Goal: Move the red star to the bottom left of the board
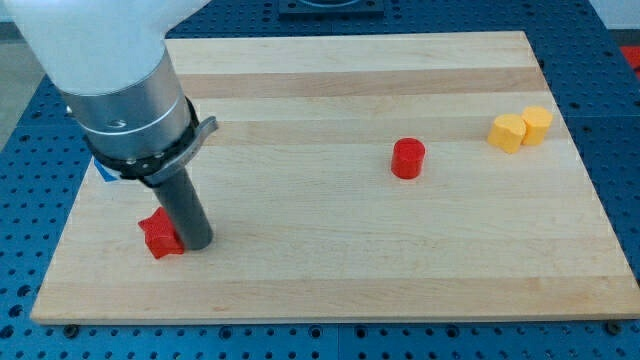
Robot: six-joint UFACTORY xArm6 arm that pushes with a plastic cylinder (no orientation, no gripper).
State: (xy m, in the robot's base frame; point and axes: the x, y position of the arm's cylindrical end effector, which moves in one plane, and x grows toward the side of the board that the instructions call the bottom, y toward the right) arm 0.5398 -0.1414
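Observation:
The red star point(159, 235) lies on the wooden board point(330, 260) near the view's bottom left. My tip point(195, 243) rests on the board right beside the star, touching its right side. The rod rises from there to the grey and white arm body at the view's top left, which hides part of the board behind it.
A red cylinder point(407, 159) stands right of the board's middle. Two yellow blocks sit together at the view's upper right: a heart-like one point(506, 132) and a hexagonal one point(537, 124). A blue piece point(104, 172) shows under the arm at the left edge.

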